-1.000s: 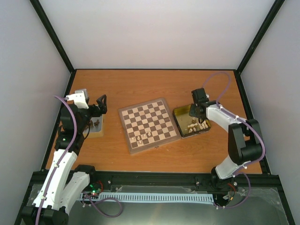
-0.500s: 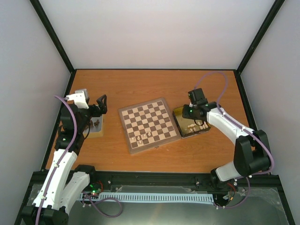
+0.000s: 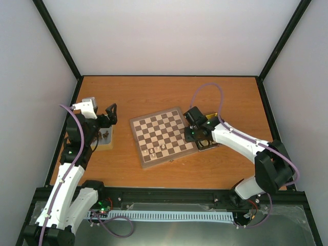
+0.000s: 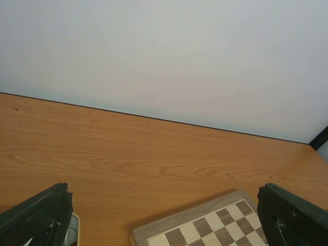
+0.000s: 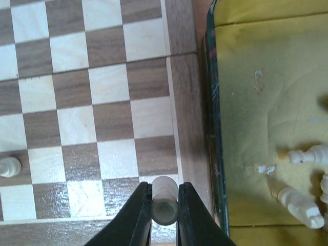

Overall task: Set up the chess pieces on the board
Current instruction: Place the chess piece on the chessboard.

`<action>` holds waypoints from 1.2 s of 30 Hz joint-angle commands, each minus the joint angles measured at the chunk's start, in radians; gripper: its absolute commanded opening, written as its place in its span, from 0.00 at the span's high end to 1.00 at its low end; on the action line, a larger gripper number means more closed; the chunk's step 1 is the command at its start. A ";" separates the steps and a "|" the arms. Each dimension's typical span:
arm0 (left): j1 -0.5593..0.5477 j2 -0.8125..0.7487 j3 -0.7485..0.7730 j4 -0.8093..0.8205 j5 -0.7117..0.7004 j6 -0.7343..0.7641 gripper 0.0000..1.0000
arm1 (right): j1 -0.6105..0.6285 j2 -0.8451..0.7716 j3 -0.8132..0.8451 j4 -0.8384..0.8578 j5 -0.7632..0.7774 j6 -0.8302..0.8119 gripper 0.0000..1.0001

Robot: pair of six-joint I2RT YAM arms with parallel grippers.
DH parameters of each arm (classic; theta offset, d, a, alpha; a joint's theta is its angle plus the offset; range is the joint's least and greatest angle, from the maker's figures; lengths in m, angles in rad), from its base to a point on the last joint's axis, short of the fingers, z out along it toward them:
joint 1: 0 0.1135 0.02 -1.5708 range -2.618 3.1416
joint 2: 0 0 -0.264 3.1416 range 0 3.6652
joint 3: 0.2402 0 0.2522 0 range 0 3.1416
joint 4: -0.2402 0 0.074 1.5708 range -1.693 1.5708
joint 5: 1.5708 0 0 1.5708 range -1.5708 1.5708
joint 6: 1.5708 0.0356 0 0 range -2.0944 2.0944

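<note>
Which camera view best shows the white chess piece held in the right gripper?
The right wrist view: the piece sits pinched in the right gripper over the board. The top view hides it under the gripper; the left wrist view misses it.

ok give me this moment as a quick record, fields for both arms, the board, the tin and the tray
left gripper: jaws wide open, empty, by the tray, left of the board
right gripper: jaws shut on a cream chess piece, over the board's edge beside the tin
board: a few cream pieces on it, most squares bare
gold tin: right of the board, loose cream pieces lying inside
tray: dark pieces on it
</note>
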 commanded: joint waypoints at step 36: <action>-0.003 -0.005 0.024 0.021 0.019 -0.013 0.00 | 0.065 -0.065 -0.012 -0.042 0.405 0.216 0.68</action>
